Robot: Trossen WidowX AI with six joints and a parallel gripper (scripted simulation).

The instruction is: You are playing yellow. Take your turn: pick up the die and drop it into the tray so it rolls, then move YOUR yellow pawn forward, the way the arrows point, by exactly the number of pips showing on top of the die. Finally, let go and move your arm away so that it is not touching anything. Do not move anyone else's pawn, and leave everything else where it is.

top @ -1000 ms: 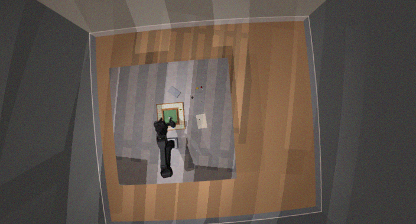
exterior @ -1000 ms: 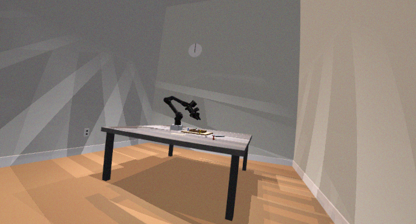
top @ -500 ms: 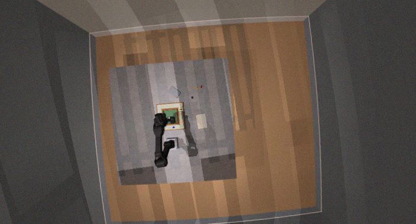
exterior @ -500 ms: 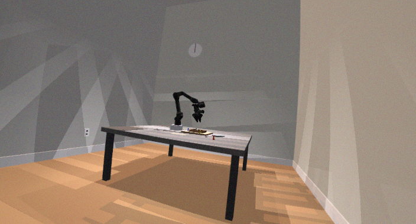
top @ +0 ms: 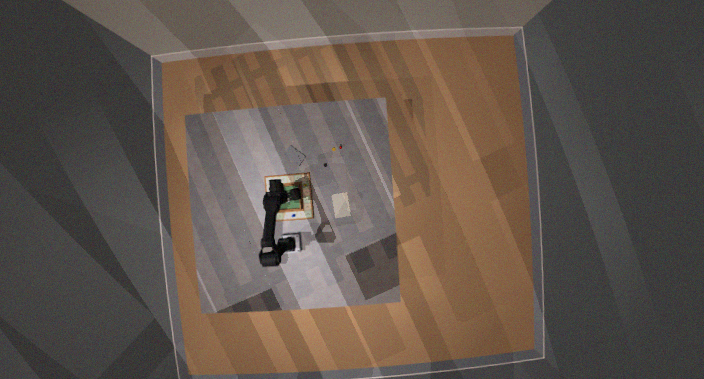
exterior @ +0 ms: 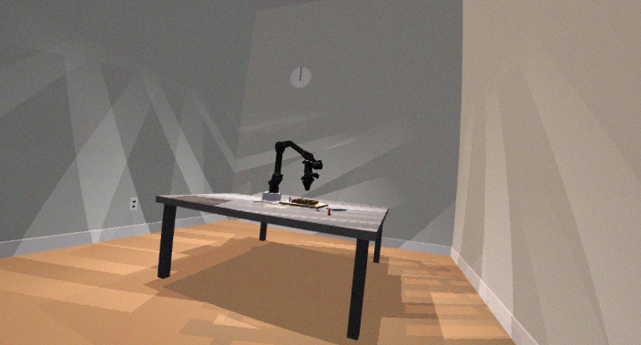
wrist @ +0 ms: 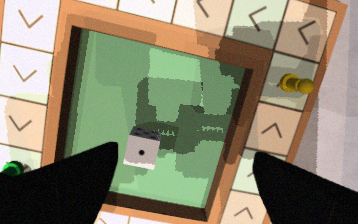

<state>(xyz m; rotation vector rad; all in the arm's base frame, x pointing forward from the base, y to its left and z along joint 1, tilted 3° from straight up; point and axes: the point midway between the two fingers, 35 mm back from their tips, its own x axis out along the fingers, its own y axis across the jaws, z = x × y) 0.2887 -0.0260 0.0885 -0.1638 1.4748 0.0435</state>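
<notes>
The white die (wrist: pixel 141 159) lies in the green-floored tray (wrist: pixel 175 65) in the middle of the board (wrist: pixel 62 65) (top: pixel 313 203). One dark pip shows on its top. My gripper (wrist: pixel 186 155) (exterior: pixel 307 189) is open and empty, pointing down above the tray. In the wrist view, the die shows between the fingertips, nearer the left one, but well below them. The yellow pawn (wrist: pixel 297 84) stands on a pale green square on the board's right side, one square before the upper right corner in the wrist view.
A green pawn (wrist: pixel 13 168) is on the board's left side, partly behind the left finger. A blue pawn (top: pixel 293 215) stands on the board's side nearest the arm base. Off the board lie a pale card (top: pixel 341 205), a dark disc (top: pixel 325 165), a yellow piece (top: pixel 334 149) and a red piece (top: pixel 341 147) (exterior: pixel 329 211).
</notes>
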